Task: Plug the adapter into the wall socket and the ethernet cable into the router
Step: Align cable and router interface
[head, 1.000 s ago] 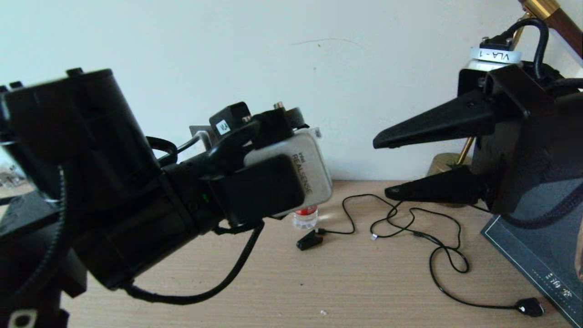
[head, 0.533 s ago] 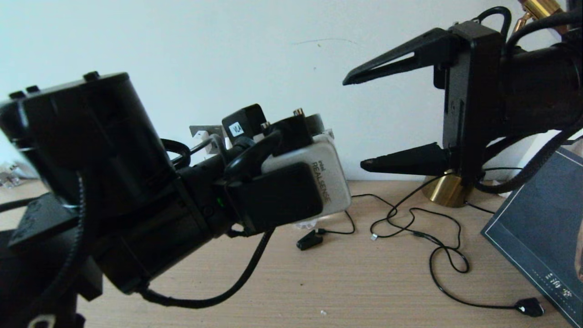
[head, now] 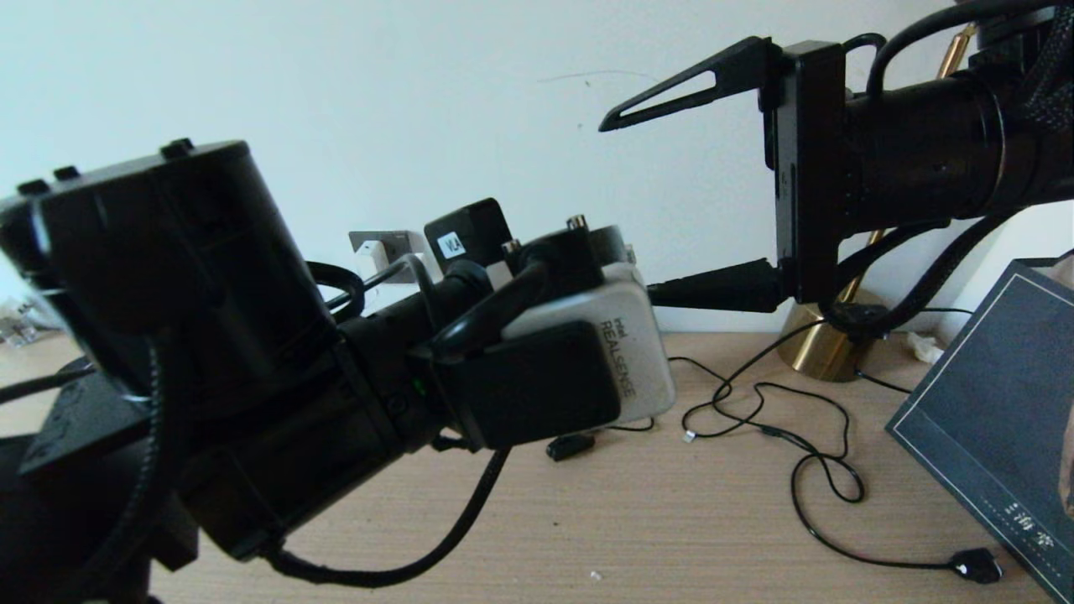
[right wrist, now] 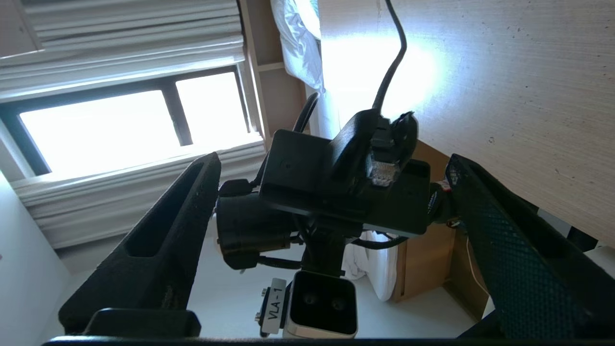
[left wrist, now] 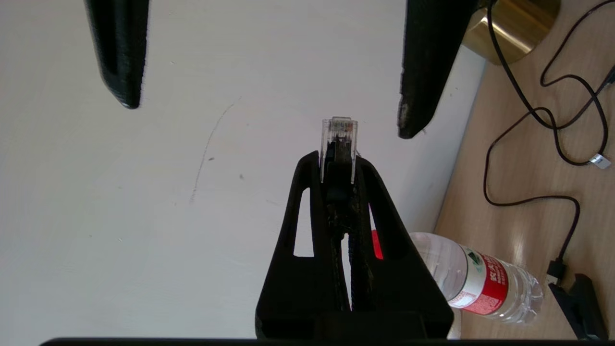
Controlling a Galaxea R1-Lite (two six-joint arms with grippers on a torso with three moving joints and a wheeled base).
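Observation:
My left gripper [left wrist: 338, 163] is shut on the ethernet cable, whose clear plug tip [left wrist: 339, 137] sticks out past the fingertips toward the white wall. In the head view this gripper is hidden behind its own wrist camera. My right gripper [head: 628, 210] hangs open in the air at the upper right, its fingers [left wrist: 423, 72] standing either side of the plug tip, well apart from it. The right wrist view looks between them at the plug [right wrist: 384, 170]. The grey wall socket [head: 390, 239] peeks out behind my left arm, with a white piece, apparently the adapter [head: 370, 249], on it. The router is out of view.
Loose black cords [head: 797, 445] wind over the wooden table, with a black clip-like plug [head: 570, 445] and a flat black plug [head: 977, 566]. A plastic water bottle [left wrist: 475, 283] stands by the wall. A brass lamp base [head: 818, 348] and a dark board [head: 990, 436] stand at the right.
My right gripper has risen, swung left toward the left gripper and opened wider. My left arm has shifted a little to the right, still holding the plug.

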